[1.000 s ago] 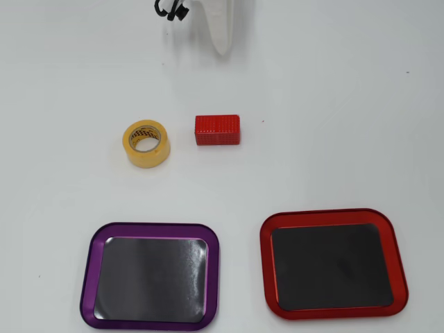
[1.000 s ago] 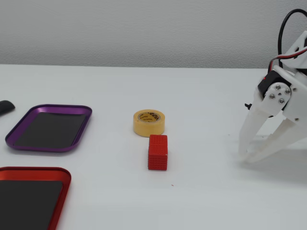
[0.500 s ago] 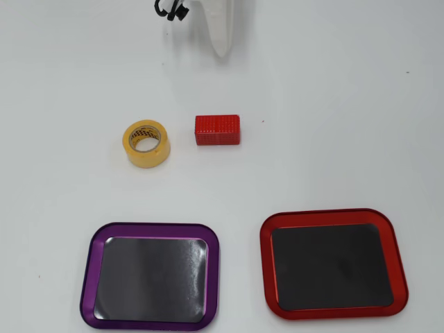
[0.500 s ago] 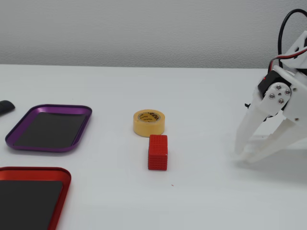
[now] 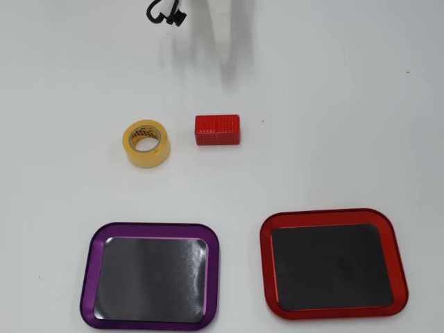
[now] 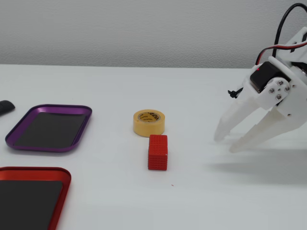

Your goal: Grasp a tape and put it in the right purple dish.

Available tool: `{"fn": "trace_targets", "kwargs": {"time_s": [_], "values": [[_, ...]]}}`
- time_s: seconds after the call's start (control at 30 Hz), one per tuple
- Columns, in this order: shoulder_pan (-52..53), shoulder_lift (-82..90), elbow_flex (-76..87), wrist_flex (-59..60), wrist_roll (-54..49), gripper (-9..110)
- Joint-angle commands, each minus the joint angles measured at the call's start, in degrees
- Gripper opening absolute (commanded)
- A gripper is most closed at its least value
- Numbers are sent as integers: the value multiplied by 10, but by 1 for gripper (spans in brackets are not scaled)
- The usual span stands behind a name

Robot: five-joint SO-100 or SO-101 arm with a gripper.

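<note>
Gripper (image 5: 223, 52) first, in the overhead view: only a blurred white finger shows at the top edge, with a black cable clip to its left; from this angle whether the fingers are spread cannot be told; it holds nothing and lies well apart from everything on the table (image 5: 333, 125). Below it, the tape (image 5: 147, 144) lies flat with its core hole upward, left of the red block (image 5: 218, 130), the two near but apart; the purple dish (image 5: 150, 275) sits at the lower left, empty, and the red dish (image 5: 334, 263) at the lower right, likewise empty.

From the fixed view, the gripper (image 6: 226, 144) is seen side-on at the right, raised just off the surface; its two white fingers are spread with a clear gap, tips pointing down and leftward, nothing between them. Tape (image 6: 149, 122) sits just behind the red block (image 6: 158, 152), both well to the left of the fingertips; the purple dish (image 6: 50, 128) is far left, the red dish (image 6: 30, 196) at the lower left corner.

Judging by this, the reach toward the tape is the step in hand, and no grasp is yet made; the next move calls for travelling past the block without knocking it, then straddling the roll's wall or whole width with the fingers kept apart before closing.
</note>
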Motion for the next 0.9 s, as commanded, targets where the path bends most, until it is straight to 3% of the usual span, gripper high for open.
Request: {"fn": "trace_targets", "kwargs": {"time_s": [0.0, 0.13, 0.37, 0.6, 0.87], "values": [[4, 59, -74, -5, -11, 11], [5, -61, -180, 9, -11, 12], [6, -479, -429, 12, -12, 12], [92, -826, -685, 68, -18, 17], [153, -967, -780, 85, -20, 22]]}}
